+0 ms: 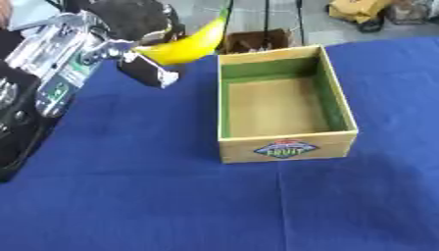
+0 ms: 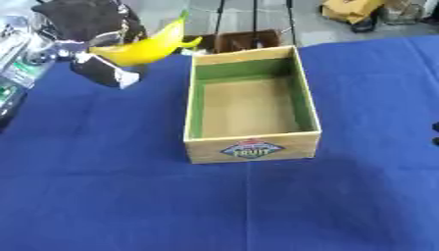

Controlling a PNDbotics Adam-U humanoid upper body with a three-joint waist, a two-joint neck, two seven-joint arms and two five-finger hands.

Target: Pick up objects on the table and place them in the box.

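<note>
A yellow banana (image 1: 190,44) hangs in the air just left of the box's far left corner, its tip pointing up and right. My left hand (image 1: 137,24) is shut on its lower end, the arm coming in from the left. The wooden box (image 1: 283,147) stands on the blue cloth at centre, open on top, green inside its walls, bare cardboard floor, a "FRUIT" label on its near wall. Nothing shows inside it. At the right edge of the right eye view is a small dark bit (image 2: 435,128); what it is I cannot make out.
Blue cloth (image 1: 171,196) covers the table, with wide bare stretches in front of and left of the box. A dark brown container (image 1: 255,41) sits just behind the box. Yellowish clutter (image 1: 360,10) lies on the floor beyond the table's far edge.
</note>
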